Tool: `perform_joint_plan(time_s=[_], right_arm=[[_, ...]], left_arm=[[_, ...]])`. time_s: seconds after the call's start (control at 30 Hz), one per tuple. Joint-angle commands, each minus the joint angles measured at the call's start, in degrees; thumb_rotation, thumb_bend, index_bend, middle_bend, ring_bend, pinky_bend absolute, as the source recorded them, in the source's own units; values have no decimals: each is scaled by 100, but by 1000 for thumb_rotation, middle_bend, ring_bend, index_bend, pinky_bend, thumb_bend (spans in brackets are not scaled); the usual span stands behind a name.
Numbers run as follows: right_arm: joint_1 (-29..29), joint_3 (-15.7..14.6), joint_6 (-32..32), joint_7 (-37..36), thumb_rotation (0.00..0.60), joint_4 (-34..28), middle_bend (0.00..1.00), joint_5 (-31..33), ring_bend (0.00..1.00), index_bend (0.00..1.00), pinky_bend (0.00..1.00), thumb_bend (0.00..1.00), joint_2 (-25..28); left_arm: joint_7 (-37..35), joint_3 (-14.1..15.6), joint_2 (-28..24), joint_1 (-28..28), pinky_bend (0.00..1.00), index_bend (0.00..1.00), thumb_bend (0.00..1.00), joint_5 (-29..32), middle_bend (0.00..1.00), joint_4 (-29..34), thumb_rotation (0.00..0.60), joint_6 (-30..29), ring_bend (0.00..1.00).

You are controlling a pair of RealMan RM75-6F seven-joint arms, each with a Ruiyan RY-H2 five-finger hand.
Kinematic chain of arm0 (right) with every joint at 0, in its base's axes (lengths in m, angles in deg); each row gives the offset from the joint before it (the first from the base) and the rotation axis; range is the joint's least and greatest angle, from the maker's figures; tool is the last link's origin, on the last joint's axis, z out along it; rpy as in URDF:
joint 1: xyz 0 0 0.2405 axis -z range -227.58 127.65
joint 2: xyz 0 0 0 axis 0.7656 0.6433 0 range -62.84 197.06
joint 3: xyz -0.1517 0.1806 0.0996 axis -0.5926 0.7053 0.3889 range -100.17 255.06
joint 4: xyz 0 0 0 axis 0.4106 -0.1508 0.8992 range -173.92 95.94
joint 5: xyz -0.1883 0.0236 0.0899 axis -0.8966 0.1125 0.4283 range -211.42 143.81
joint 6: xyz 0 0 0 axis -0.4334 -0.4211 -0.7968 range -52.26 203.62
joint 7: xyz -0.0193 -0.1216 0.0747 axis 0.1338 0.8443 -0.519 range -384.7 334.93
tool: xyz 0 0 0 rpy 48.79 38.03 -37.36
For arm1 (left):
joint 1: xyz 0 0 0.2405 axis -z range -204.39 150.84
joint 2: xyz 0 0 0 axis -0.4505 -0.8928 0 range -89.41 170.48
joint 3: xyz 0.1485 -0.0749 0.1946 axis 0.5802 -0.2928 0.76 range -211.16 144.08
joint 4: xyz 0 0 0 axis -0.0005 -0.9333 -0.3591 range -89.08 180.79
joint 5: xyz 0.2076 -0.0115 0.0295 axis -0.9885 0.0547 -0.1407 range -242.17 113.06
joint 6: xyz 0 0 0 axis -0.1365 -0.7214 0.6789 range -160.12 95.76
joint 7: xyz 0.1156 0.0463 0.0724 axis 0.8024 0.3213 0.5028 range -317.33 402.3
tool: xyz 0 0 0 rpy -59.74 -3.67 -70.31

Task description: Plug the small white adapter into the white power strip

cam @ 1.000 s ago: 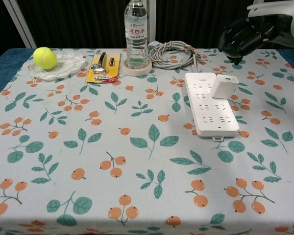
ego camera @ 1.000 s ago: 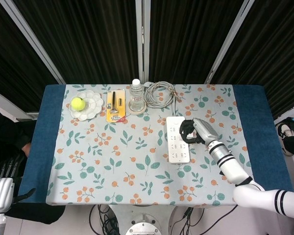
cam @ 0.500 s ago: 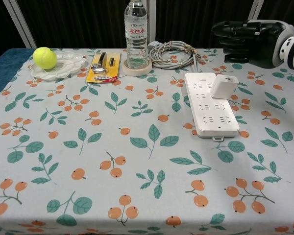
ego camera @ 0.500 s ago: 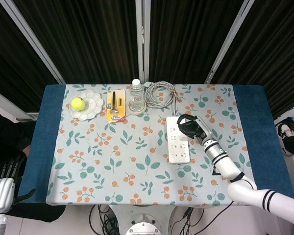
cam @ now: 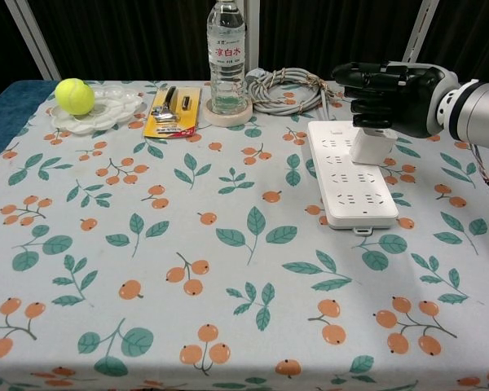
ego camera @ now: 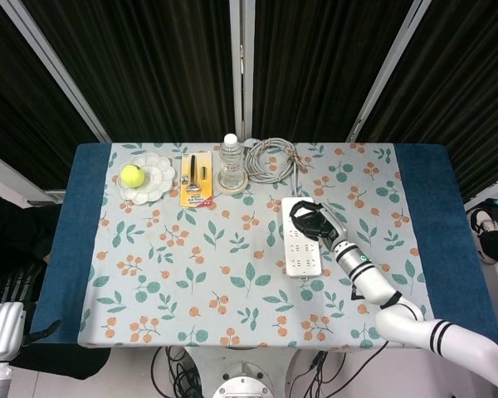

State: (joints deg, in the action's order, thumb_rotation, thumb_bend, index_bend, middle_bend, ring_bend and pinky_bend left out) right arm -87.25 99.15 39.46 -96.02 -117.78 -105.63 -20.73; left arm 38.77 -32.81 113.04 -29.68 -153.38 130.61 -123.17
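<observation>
the small white adapter (cam: pixel 371 144) stands on the white power strip's (cam: pixel 349 186) far right corner; the right robot hand (cam: pixel 391 85) hovers directly above it, fingers curled, holding nothing.

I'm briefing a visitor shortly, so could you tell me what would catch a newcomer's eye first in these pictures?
The black right hand stands out, poised over the white adapter that sits on the far end of the power strip, right of the table's middle. Next comes the yellow-green tennis ball on a white dish at the far left, with a water bottle and a coiled cable along the back edge.
</observation>
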Motion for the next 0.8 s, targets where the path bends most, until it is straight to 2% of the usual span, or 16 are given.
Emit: perform_joint_plan(time_s=[0.03, 0.3, 0.8], right_arm=[[-8, -18, -2, -10, 600, 47, 937, 4, 996, 984, 983, 813, -47], [-48, -41, -14, 64, 600, 260, 937, 71, 996, 985, 983, 816, -221], [-97, -120, -85, 374, 600, 290, 937, 79, 996, 986, 983, 818, -401]], left_arm=[[-17, 5, 3, -7, 0, 65, 82, -2, 0, -15, 600, -6, 0], [-109, 19, 31, -37, 0, 65, 82, 11, 0, -86, 600, -18, 0], [-251, 29, 79, -68, 0, 65, 82, 10, 0, -209, 600, -39, 0]])
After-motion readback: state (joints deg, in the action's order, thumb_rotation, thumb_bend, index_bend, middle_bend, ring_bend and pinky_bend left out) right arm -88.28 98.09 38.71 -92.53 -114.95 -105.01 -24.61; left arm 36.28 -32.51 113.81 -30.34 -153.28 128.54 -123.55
